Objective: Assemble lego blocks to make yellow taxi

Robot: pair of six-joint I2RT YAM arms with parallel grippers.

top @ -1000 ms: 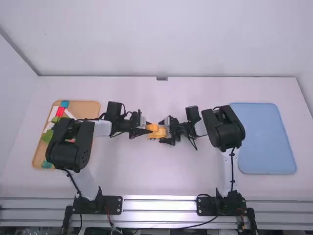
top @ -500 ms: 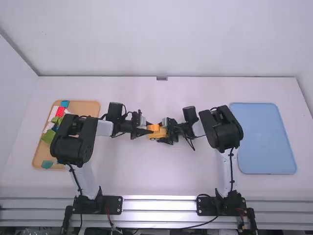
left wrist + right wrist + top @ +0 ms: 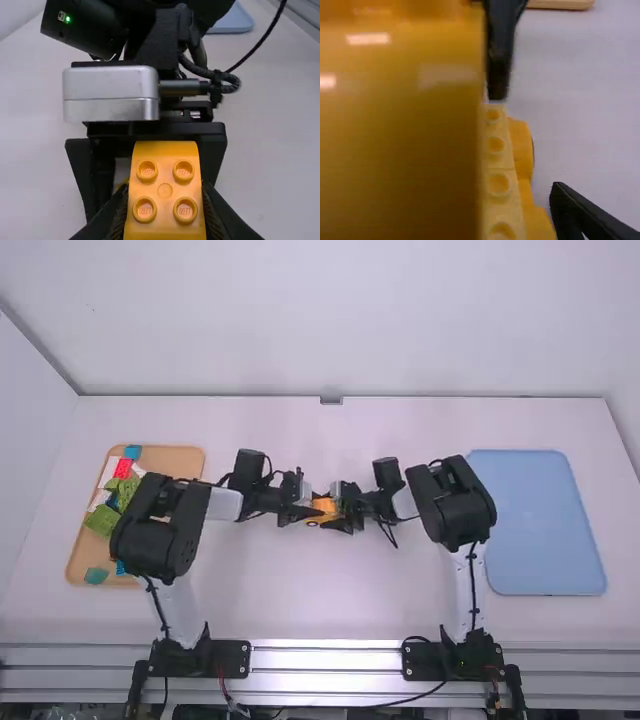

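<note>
Holding: one yellow block [image 3: 165, 170], four round studs on its face, between the fingers [image 3: 115, 215] of the left gripper [image 3: 314, 508], one along each side, near the middle of the worktop [image 3: 270, 590]. Facing it, the right gripper [image 3: 342, 510]; fingers [image 3: 80, 172] standing wide apart, reaching either side of a yellow car base [image 3: 501, 170]. Whether they touch its sides: cannot tell.

Item, the car base: studded along its top, between the two grippers, low by the worktop. The held block stands over it in the high view; whether the two are joined cannot be told. In the right wrist view a large yellow surface lies close before the camera, partly covering the base.

Item, wooden tray [image 3: 190, 465], at the left side of the worktop, partly behind the left arm [image 3: 165, 525]. Contents: a red block [image 3: 124, 468] near the far edge; a blue block [image 3: 132, 452] just beside it; green blocks [image 3: 102, 520] towards the middle; a teal block [image 3: 96, 576] at the near end; white pieces [image 3: 112, 469].

Item, blue tray [image 3: 540, 525], flat, at the right side, beyond the right arm [image 3: 455, 505].
</note>
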